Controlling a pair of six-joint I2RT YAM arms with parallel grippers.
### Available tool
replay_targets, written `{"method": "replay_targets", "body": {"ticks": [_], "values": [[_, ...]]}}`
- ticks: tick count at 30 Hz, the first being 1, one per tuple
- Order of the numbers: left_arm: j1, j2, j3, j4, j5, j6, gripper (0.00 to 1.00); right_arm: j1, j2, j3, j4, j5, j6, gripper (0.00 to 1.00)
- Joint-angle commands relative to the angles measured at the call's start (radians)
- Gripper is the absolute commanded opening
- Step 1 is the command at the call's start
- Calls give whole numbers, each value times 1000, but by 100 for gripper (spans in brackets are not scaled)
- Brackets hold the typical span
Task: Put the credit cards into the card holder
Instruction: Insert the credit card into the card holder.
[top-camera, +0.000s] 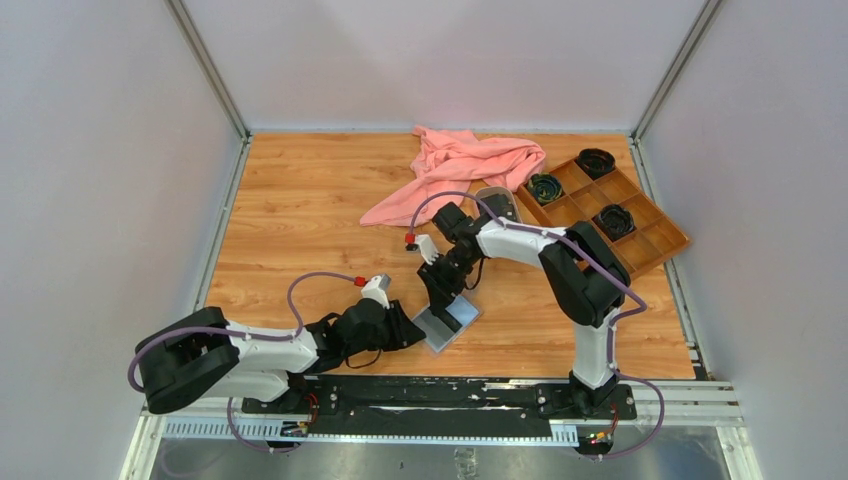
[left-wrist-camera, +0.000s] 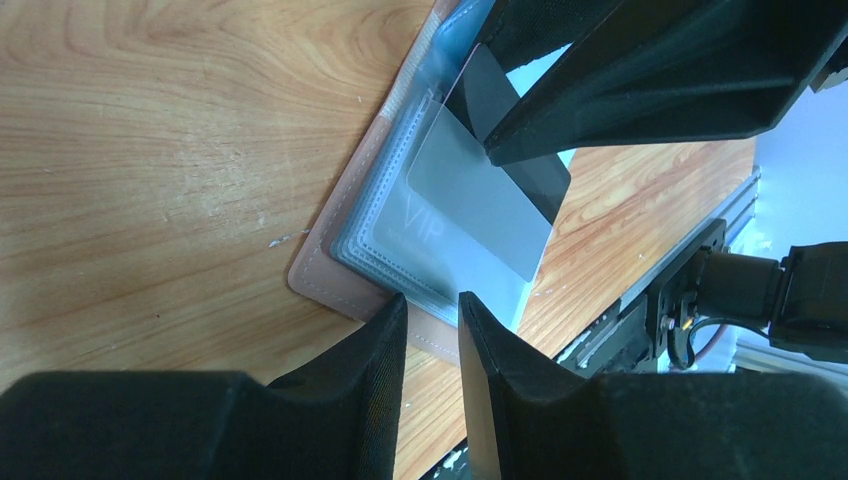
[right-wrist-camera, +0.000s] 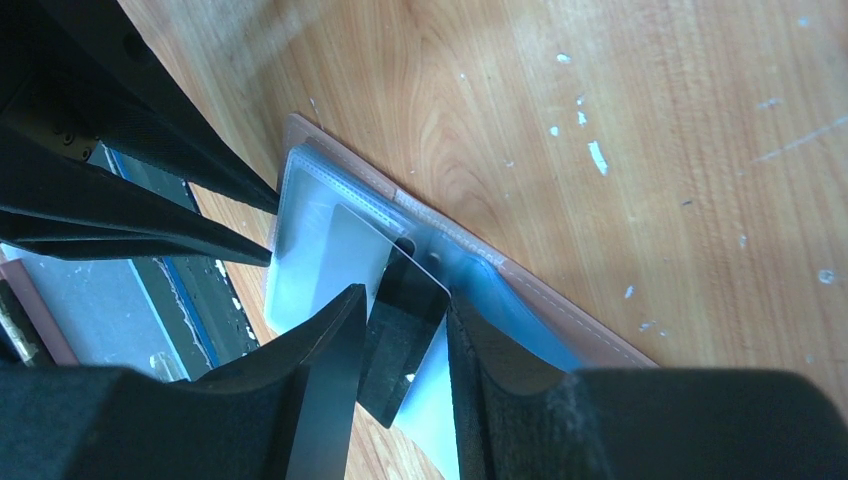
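Observation:
The card holder lies open on the wood near the front edge, pinkish-tan outside with grey-blue clear sleeves. One dark credit card sticks halfway out of a sleeve, its inner half greyed by the plastic. My right gripper hangs over the holder, open. The card's free end sits between its fingers, with a pale gap on the right side. My left gripper lies low at the holder's left edge, its jaws a little apart and nothing clamped. The holder's rim sits right at the tips.
A pink cloth is bunched at the back. A brown compartment tray with three black round pieces stands at the back right. A small oval tray sits beside it behind my right arm. The metal rail runs close in front of the holder.

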Motion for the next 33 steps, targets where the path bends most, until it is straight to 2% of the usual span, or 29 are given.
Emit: {"method": "replay_targets", "body": {"ticks": [1, 14, 22, 33], "values": [[4, 35, 2, -54, -16, 5, 31, 51, 12, 4, -42, 42, -21, 40], [4, 33, -11, -53, -25, 6, 30, 36, -40, -7, -89, 129, -101, 50], [5, 38, -10, -53, -24, 7, 30, 35, -43, -30, -115, 128, -106, 50], [4, 59, 3, -51, -14, 17, 29, 69, -41, -49, -123, 19, -85, 45]]}}
